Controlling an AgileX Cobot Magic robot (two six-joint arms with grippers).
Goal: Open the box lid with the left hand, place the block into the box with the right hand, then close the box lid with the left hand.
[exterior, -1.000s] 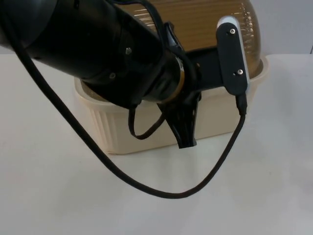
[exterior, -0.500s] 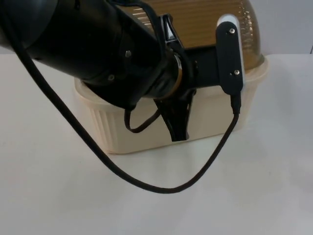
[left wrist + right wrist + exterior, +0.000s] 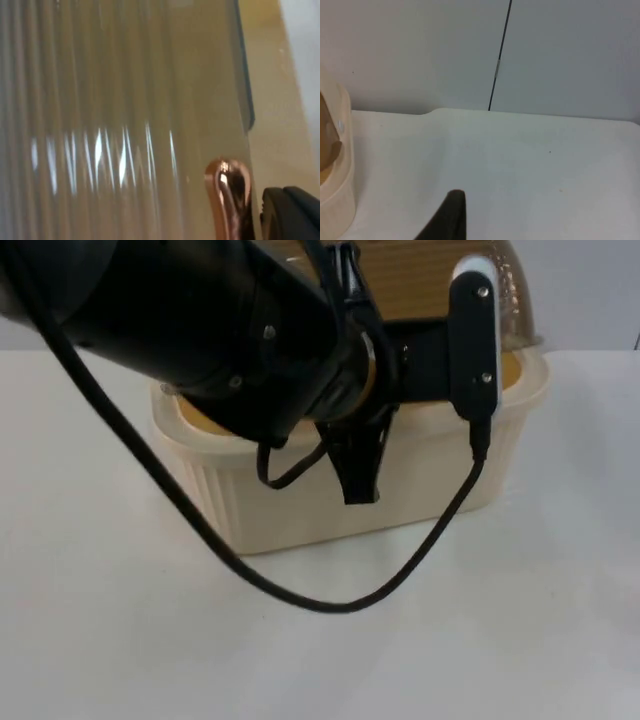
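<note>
A cream ribbed box [image 3: 300, 505] stands mid-table, with a domed, ribbed amber lid [image 3: 420, 280] over it. My left arm reaches across the box and hides part of it. My left gripper [image 3: 360, 485] hangs at the box's front rim, shut on the lid's copper handle [image 3: 227, 195]. The ribbed lid [image 3: 110, 125] is close up in the left wrist view. At the right end the lid stands a little above the box rim [image 3: 540, 375]. My right gripper [image 3: 452, 220] waits over bare table, to the right of the box's end [image 3: 335, 190].
White table top [image 3: 500, 640] lies in front of the box and on both sides of it. The grey partition wall [image 3: 560, 55] ends the table behind, with a dark vertical seam [image 3: 497, 65].
My left arm and gripper have risen and drawn back. The lid has come up with them, and a gap has opened above the box rim at the right end.
</note>
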